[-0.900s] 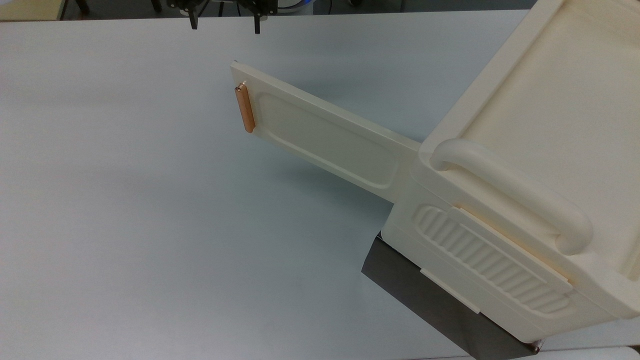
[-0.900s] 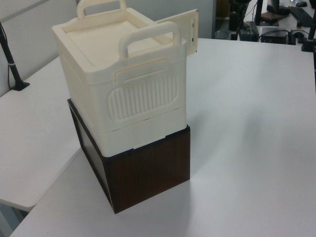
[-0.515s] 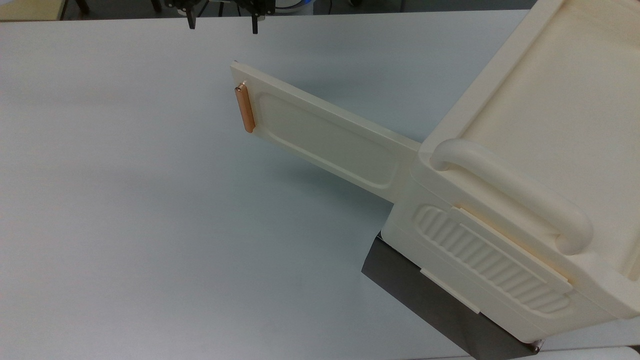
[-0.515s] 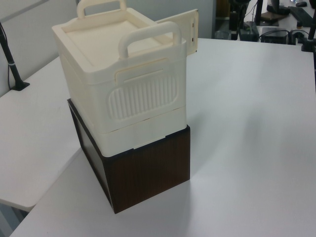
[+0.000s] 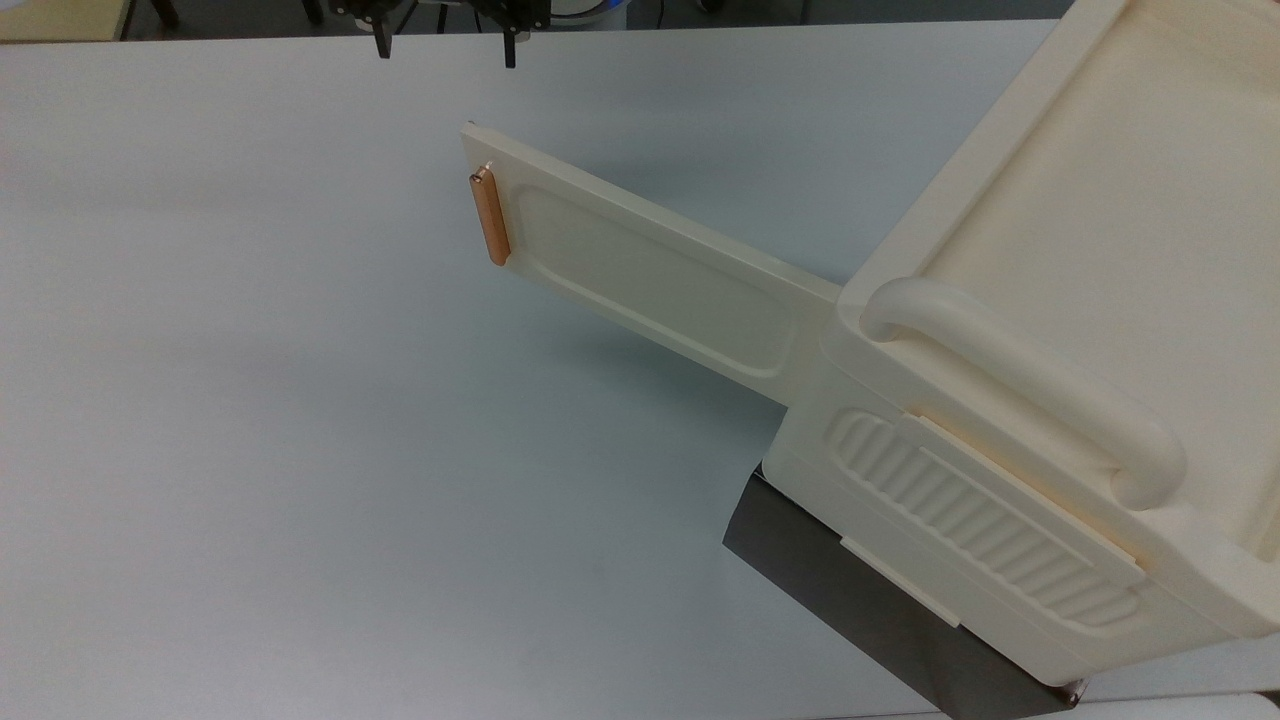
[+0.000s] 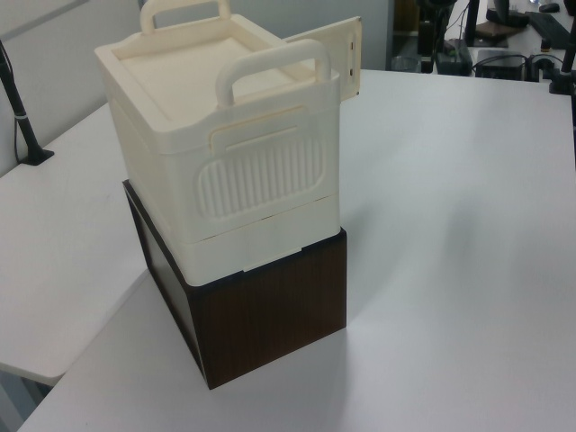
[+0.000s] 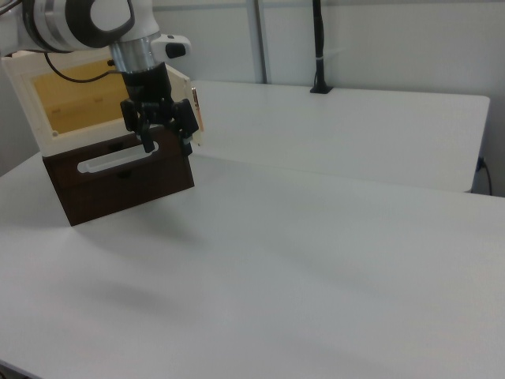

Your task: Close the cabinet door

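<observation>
Currently the cabinet door [image 5: 650,275] is swung wide open, sticking out from the cream cabinet [image 5: 1080,330] toward the top view's left, its copper handle [image 5: 490,218] at the free end. Seen edge-on in the left view [image 6: 346,58], the door projects at the far right corner of the cabinet. A ribbed panel [image 5: 985,525] and a thick loop handle [image 5: 1020,375] are seen on the cabinet's near side, and a dark wooden box [image 6: 261,310] is placed under it. Everything is set on a plain white table [image 5: 300,420]. The gripper [image 5: 445,45] is held above the table's far edge in the top view, apart from the door, fingers spread wide with nothing between them; in the right view [image 7: 166,140] it is seen in front of the cabinet. Adjoining white tables, dark stands and grey wall panels are seen around.
</observation>
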Available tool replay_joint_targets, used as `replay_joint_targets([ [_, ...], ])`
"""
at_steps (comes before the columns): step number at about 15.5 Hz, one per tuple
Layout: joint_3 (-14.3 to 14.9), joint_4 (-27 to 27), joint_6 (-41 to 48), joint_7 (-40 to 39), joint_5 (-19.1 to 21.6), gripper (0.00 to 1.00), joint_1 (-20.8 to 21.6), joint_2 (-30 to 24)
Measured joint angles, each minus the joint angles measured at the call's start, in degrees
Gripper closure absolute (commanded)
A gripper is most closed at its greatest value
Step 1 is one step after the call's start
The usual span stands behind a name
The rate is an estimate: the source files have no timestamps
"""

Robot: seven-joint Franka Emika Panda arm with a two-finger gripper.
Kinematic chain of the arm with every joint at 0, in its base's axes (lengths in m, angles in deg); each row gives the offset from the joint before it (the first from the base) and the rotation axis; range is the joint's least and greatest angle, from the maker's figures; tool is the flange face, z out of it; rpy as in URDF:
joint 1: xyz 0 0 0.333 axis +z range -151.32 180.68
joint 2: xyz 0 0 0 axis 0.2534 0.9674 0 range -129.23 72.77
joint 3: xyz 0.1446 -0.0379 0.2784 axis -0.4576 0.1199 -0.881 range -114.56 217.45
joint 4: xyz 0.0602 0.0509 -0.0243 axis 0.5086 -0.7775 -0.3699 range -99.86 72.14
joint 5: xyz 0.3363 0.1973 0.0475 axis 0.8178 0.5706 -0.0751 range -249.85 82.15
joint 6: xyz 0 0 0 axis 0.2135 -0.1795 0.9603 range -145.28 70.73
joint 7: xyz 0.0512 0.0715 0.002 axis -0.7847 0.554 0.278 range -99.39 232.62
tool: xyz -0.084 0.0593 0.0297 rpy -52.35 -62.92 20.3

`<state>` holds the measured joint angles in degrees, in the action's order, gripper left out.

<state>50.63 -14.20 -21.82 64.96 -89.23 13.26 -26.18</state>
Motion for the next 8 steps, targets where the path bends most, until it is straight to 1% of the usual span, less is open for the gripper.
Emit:
replay_joint_targets([
  [3, 0.0, 0.0, -0.03, 0.0, 0.0, 0.53, 0.0, 0.0],
  [6, 0.0, 0.0, -0.2, 0.0, 0.0, 0.85, 0.0, 0.0],
  [7, 0.0, 0.01, -0.25, 0.0, 0.0, 0.93, 0.0, 0.0],
  [8, 0.0, 0.01, -0.27, 0.0, 0.0, 0.95, -0.01, 0.0],
])
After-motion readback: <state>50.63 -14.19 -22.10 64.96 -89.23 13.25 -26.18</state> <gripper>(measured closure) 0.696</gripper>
